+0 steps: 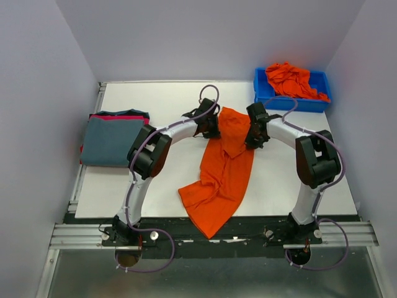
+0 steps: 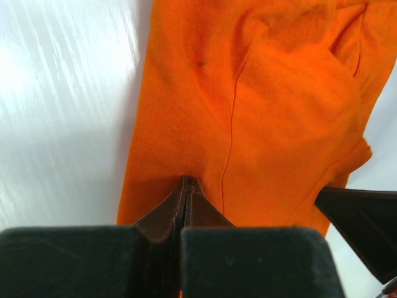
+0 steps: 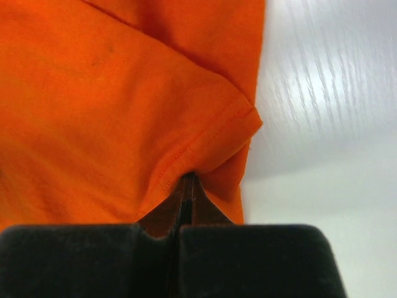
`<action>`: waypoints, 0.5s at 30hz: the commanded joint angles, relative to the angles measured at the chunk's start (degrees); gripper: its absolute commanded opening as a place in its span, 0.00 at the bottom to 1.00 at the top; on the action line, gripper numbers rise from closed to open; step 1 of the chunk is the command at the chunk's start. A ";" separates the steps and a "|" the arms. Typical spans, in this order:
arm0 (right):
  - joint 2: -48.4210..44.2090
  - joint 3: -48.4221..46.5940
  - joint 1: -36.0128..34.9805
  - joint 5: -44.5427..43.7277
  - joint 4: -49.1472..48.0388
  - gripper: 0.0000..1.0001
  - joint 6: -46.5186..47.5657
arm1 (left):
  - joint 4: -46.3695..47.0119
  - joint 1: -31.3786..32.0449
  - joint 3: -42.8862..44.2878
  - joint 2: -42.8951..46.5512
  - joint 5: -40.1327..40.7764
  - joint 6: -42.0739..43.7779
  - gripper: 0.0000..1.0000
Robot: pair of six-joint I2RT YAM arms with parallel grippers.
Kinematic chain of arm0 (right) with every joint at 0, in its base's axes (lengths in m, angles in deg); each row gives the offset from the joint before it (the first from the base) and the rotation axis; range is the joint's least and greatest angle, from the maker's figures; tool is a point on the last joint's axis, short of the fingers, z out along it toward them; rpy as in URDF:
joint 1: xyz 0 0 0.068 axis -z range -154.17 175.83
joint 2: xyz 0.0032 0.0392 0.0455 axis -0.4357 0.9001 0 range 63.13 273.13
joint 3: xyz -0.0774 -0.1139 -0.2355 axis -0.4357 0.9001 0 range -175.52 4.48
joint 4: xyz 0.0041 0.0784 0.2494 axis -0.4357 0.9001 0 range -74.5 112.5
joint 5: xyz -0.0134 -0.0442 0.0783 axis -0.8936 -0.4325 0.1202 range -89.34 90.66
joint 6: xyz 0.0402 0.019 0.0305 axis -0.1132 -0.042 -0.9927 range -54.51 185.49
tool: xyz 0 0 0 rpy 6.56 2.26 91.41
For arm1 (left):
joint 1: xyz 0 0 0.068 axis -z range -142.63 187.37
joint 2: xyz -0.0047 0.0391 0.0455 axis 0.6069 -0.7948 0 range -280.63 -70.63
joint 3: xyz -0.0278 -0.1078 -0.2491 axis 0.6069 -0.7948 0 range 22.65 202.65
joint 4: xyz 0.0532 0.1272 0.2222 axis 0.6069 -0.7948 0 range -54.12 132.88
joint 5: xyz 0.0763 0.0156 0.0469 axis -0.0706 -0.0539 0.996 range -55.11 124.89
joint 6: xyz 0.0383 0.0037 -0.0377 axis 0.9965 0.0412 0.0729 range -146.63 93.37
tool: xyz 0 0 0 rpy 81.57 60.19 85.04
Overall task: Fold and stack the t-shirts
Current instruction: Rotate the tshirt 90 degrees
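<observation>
the left gripper [image 2: 186, 181] is pinching the left edge of the bright orange cloth t-shirt [image 1: 222, 171], jaws fully closed on the fabric, and the right gripper [image 3: 188, 180] is clamping its hemmed right corner the same way. the shirt is lying crumpled at the centre of the white table [image 1: 155, 99], a folded grey-blue t-shirt [image 1: 110, 141] resting at middle left.

We bow our left arm [image 1: 144, 162] and right arm [image 1: 313, 162] outward at the elbows, wrists meeting near the frame's centre. Our left gripper [image 2: 187, 182] and right gripper [image 3: 188, 179] have their jaws pressed together, each pinching the orange t-shirt [image 1: 223, 167].
</observation>
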 commanded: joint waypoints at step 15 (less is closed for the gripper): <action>26.60 -40.33 -2.66 2.30 14.41 0.01 2.63 | 11.74 -10.48 -10.94 0.46 3.82 -11.70 0.01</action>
